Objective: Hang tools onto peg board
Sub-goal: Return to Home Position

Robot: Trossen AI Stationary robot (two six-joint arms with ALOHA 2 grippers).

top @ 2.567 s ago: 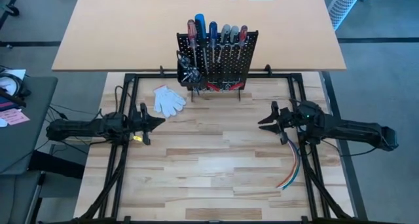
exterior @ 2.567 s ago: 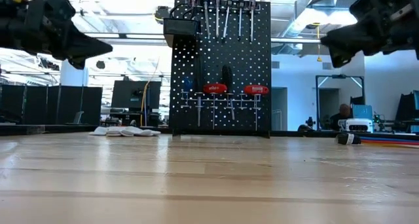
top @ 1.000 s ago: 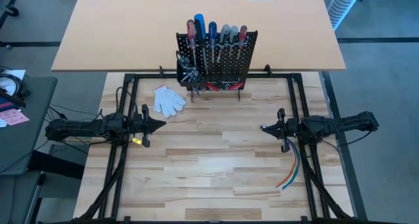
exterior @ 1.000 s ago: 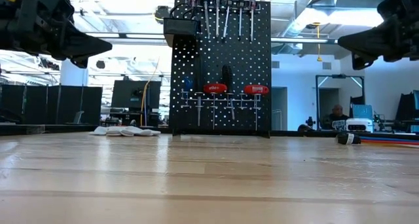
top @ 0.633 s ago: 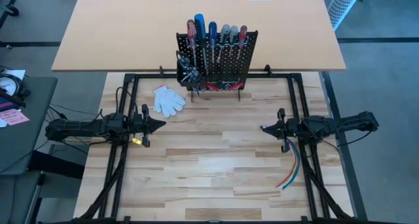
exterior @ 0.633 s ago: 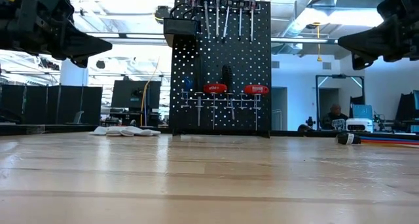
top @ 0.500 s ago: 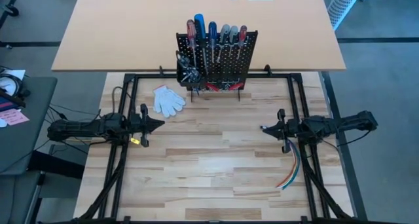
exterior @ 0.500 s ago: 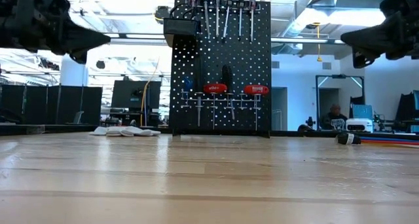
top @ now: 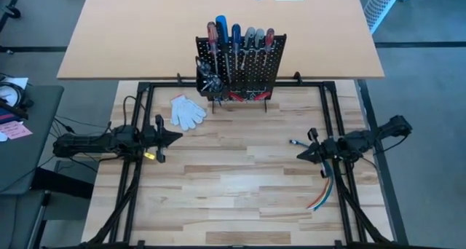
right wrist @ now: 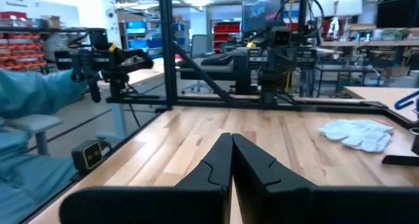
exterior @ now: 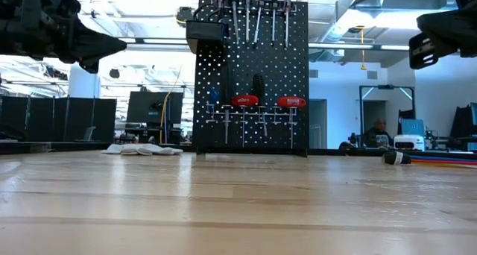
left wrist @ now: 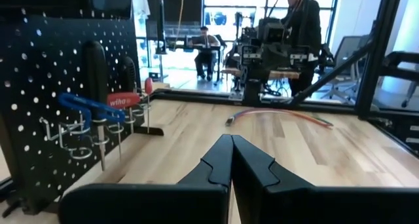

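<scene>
While both arms hang well clear of the board [top: 240, 65], the tools [top: 237, 49] sit on it. A row of screwdrivers [top: 239, 36] with red, blue and grey handles stands along its top edge, shafts pointing down over its face. Lower on the same face hang two red-handled tools [exterior: 244, 101], a black-handled one between them, and a blue pick [left wrist: 87, 107] at the end below the bin [top: 204, 80]. The bin is fixed at the board's upper left corner.

The left gripper [top: 179, 137] is in front of the board and off to its left, raised above the table [top: 240, 205], fingers pressed together and holding nothing. The right gripper [top: 301, 155] is in front of the board and off to its right, likewise closed on nothing, its tip pointing toward the left one.

Gloves [top: 188, 111] lie near the board's left foot, in front of it. Wires [top: 325, 187] lie under the right gripper and trail away from the board.
</scene>
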